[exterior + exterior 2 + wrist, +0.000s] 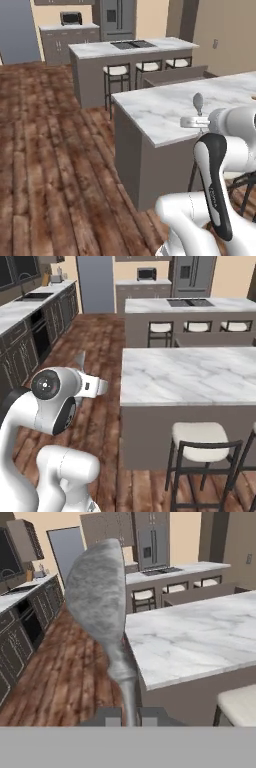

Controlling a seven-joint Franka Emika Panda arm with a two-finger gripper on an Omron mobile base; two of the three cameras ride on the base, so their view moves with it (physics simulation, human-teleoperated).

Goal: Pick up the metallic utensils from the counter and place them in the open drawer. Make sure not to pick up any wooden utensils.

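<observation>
left base view, going l to r: wood plank floor [45,165], then a far marble-topped island [132,48] w/ black cooktop-like inset and stools tucked under, fridge behind it. nearer, the white-marble counter [165,112] on its grey-brown base, corner toward the cam. the silver-grey spoon [198,102] stands upright above the hand, bowl up, seen against the counter top but held clear of it, not lying on it. the jaws [199,121] sit at the end of the white wrist, closed on the spoon's handle (arm w/ dark joint rises from lower right). right base view, l to r: dark cabinets along the left wall w/ a marble top, then the arm w/ its round joint cap, the jaws [80,372] pointing right and away w/ the spoon [80,360] poking up as a small grey wedge over the floor [95,341], left of the counter [195,376]. stool w/ pale seat [200,436] stands at the counter's near side. hand view: spoon [100,597] is big and close, bowl at top, neck narrowing down to the handle pinched between the two dark fingertips [106,716], jaws nearly fully shut on it. counter [200,637] lies to the right of the spoon, bare marble there. open drawer: can't tell where it is from these views.
</observation>
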